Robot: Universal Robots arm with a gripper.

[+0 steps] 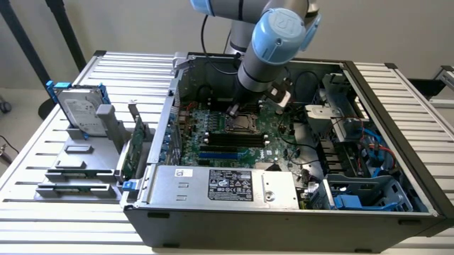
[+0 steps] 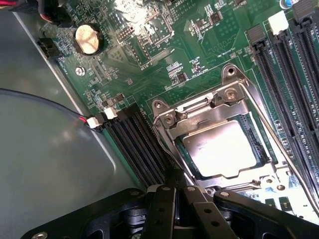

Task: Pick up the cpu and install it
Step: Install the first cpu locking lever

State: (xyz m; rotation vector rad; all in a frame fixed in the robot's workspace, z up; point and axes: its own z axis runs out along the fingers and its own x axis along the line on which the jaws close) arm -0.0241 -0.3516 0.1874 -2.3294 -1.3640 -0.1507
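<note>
Evidently the silver square cpu (image 2: 222, 148) lies seated for contact in its steel socket (image 2: 234, 87), my shut, empty black claw (image 1: 233, 110) hovering at its exterior-view eleven o'clock.

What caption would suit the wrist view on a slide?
Shut gripper close to the cpu, which lies in its motherboard socket.

One cpu (image 2: 222, 148), one hard drive (image 1: 78, 114), one computer case (image 1: 284, 226)

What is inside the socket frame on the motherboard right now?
The cpu lies inside the socket frame, its silver top showing through the opening. The socket contacts under it are covered and cannot be seen.
</note>
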